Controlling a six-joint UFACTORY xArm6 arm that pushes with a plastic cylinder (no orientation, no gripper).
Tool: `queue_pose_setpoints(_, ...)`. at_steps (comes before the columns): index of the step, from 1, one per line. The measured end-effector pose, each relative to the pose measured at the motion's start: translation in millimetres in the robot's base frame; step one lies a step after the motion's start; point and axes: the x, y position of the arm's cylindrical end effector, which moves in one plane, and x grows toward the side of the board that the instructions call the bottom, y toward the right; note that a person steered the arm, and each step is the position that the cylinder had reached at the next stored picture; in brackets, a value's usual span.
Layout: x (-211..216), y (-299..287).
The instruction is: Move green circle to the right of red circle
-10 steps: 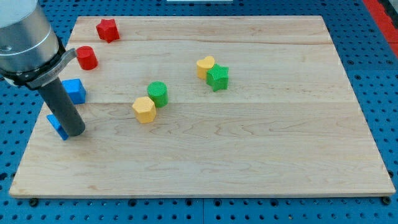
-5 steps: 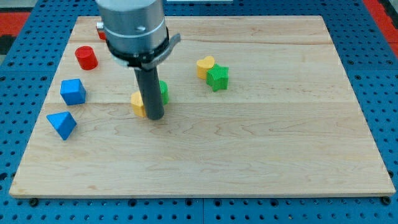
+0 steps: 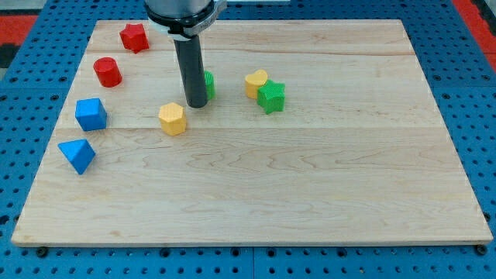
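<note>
Rod only, no fingers on this rig, so no finger state to give. My tip (image 3: 197,105) sits on the counter (image 3: 310,186), touching or just at the view's-left, lower side of the green circle (image 3: 208,83), which is mostly hidden behind the rod. Green circle is well to the view's right of the red circle (image 3: 108,71) and a bit lower than it. Relative to the green circle: yellow hexagon (image 3: 173,118) is near, lower-left, apart from it; yellow heart (image 3: 256,82) and green star (image 3: 271,96) are to its right.

Judgement: the tip is on the wrong side for a leftward push. Go round to the green circle's right, push it left and slightly up toward the red circle, and stop just short so it rests beside it. Keep clear of the yellow hexagon.
</note>
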Motion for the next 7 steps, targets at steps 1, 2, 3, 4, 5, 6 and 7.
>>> queue_pose_setpoints(1, -5.0, 0.0)
queue_pose_setpoints(2, -10.8, 0.0)
queue_pose_setpoints(3, -16.1, 0.0)
queue_pose_setpoints(4, -18.5, 0.0)
queue_pose_setpoints(5, -18.5, 0.0)
queue_pose_setpoints(6, -16.9, 8.2)
queue_pose_setpoints(7, -16.7, 25.3)
